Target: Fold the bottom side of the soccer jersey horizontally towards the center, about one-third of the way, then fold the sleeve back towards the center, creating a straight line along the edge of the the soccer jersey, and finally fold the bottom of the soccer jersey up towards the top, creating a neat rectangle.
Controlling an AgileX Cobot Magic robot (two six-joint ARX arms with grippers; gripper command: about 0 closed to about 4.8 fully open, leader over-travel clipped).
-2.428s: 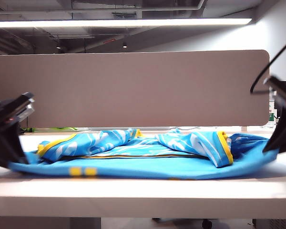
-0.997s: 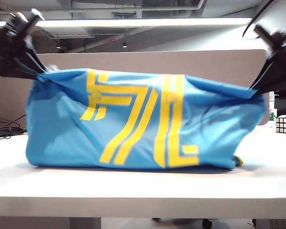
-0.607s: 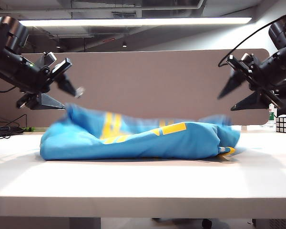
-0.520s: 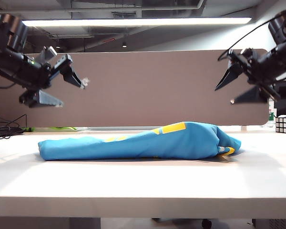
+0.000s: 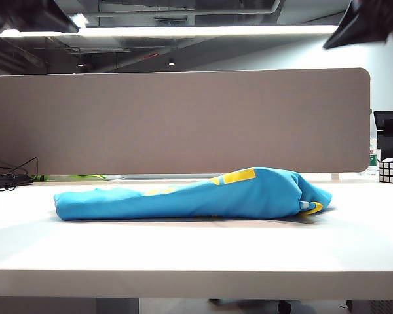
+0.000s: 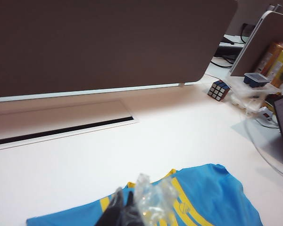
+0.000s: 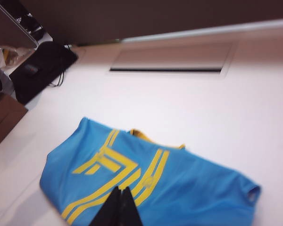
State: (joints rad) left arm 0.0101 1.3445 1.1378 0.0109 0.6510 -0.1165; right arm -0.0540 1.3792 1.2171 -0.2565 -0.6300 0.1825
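— What does the exterior view give?
— The soccer jersey as a low blue heap on the white table, both arms high at the top corners, a Rubik's cube far right.

— And the wrist views?
— They look down on its plain face with yellow bars. The left gripper and right gripper hang above it, jaws pressed together, holding nothing

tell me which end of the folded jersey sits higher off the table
The end of the soccer jersey nearer the Rubik's cube bulges highest, with a yellow bar on top; the opposite end lies low and flat. Both grippers are shut and raised clear.
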